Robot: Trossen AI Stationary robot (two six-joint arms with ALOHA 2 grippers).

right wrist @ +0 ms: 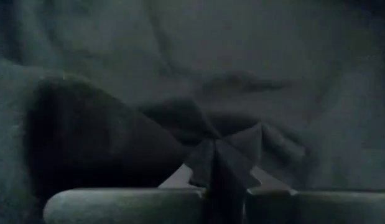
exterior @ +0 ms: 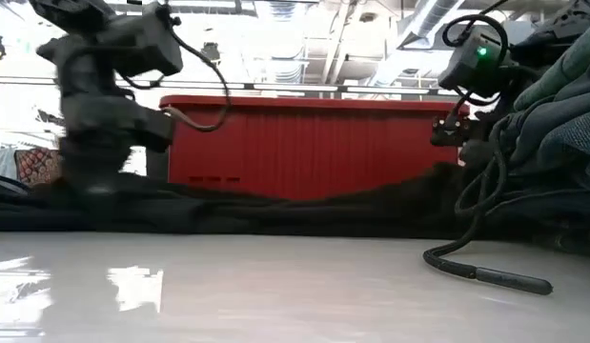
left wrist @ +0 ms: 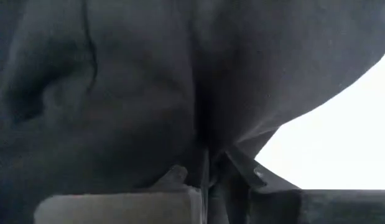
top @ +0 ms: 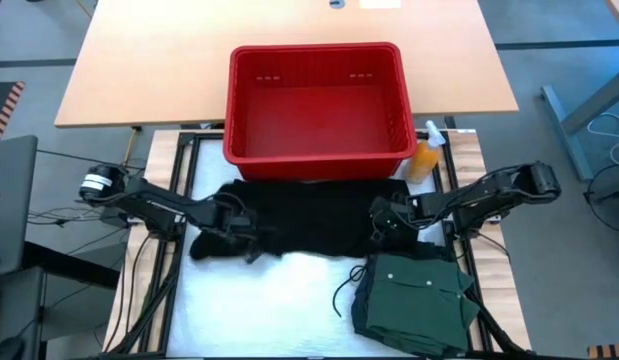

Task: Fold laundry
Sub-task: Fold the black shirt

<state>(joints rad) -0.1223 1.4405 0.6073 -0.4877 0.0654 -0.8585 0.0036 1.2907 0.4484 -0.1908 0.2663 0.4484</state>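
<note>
A black garment (top: pixel 309 215) lies spread flat on the white table top, just in front of the red basket (top: pixel 317 100). My left gripper (top: pixel 244 228) is down on the garment's left part and shut on it. On the garment's right part sits my right gripper (top: pixel 381 225), also shut on it. In the low view both arms reach down to the dark cloth (exterior: pixel 275 210). A folded green buttoned shirt (top: pixel 414 300) rests on the table at the near right. My left gripper pinches a pulled-up fold of the black garment (left wrist: pixel 201 146) between its two fingers, close to the garment's left near edge. The fingers come steeply from above. The garment lies on the table. My right gripper pinches a small bunched fold of the black garment (right wrist: pixel 214 152) between its two fingers, in the garment's right part. It comes slanting down from the table's right. The cloth around the fold lies wrinkled on the table.
An orange spray bottle (top: pixel 426 155) stands by the basket's right near corner. A black drawstring (top: pixel 344 290) curls on the white surface beside the green shirt. White table surface (top: pixel 279 300) shows in front of the black garment.
</note>
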